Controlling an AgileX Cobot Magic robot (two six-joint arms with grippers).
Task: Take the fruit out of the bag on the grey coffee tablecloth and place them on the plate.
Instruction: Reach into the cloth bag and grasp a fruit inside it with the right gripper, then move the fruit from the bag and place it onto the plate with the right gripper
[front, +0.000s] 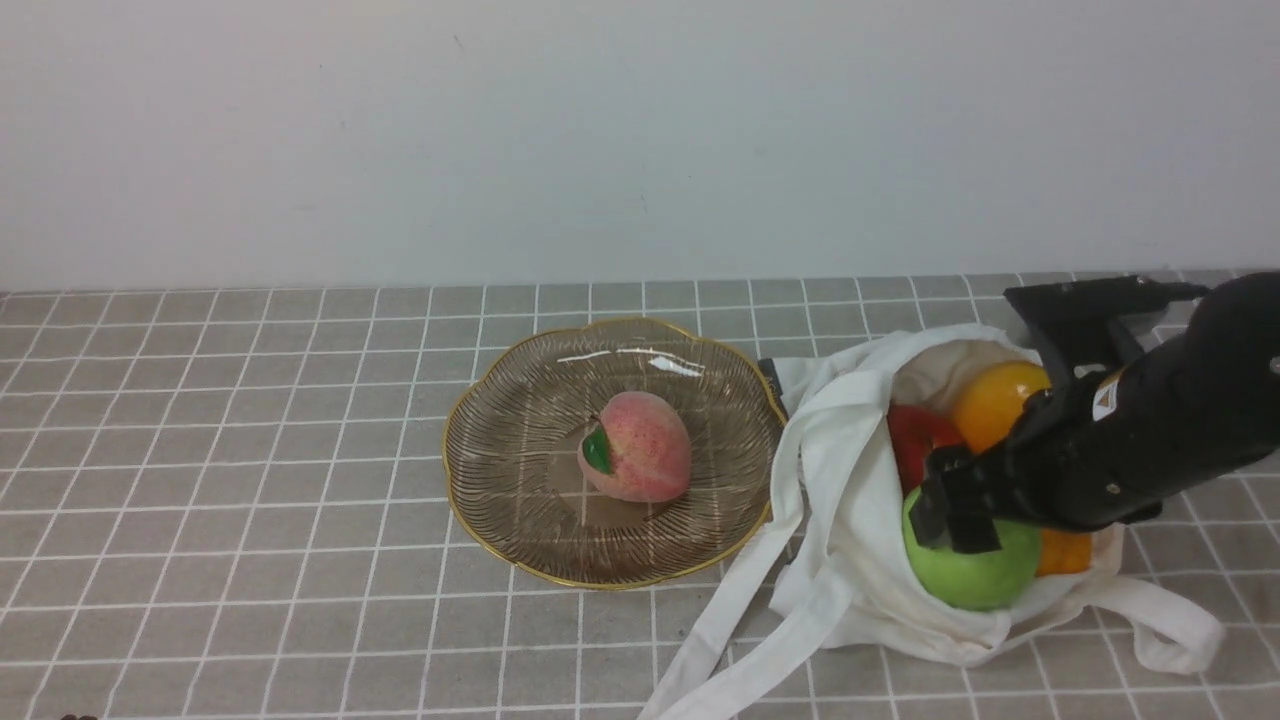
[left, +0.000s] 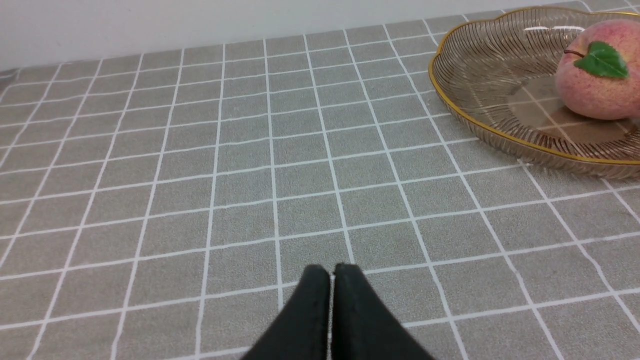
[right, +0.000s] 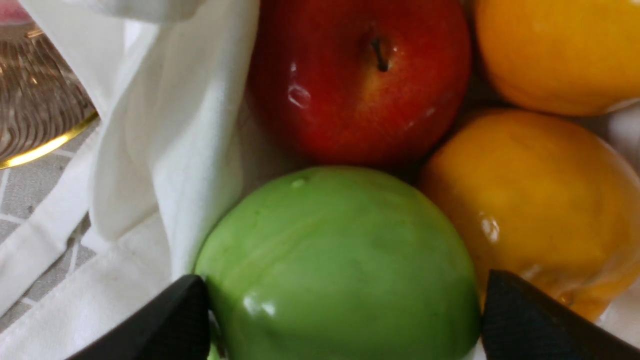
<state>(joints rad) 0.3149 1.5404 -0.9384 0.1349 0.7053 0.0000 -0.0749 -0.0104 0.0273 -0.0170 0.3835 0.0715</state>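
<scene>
Right gripper (right: 345, 305): jaws spread wide, flanking the green apple (right: 340, 250) in the bag (front: 850, 500), at 3 o'clock from the plate (front: 500, 450); this stance suits closing on it. Red apple (right: 360, 80) and orange fruits (right: 530, 200) crowd it. A peach (front: 637, 446) sits on the plate. Left gripper (left: 331, 272): jaws together, idle over the cloth (left: 200, 175).

Plain off-white wall (front: 640, 130), faint scuffs, soft even light

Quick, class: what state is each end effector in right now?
Left end effector: closed, empty.
Right end effector: open, straddling the green apple.
</scene>
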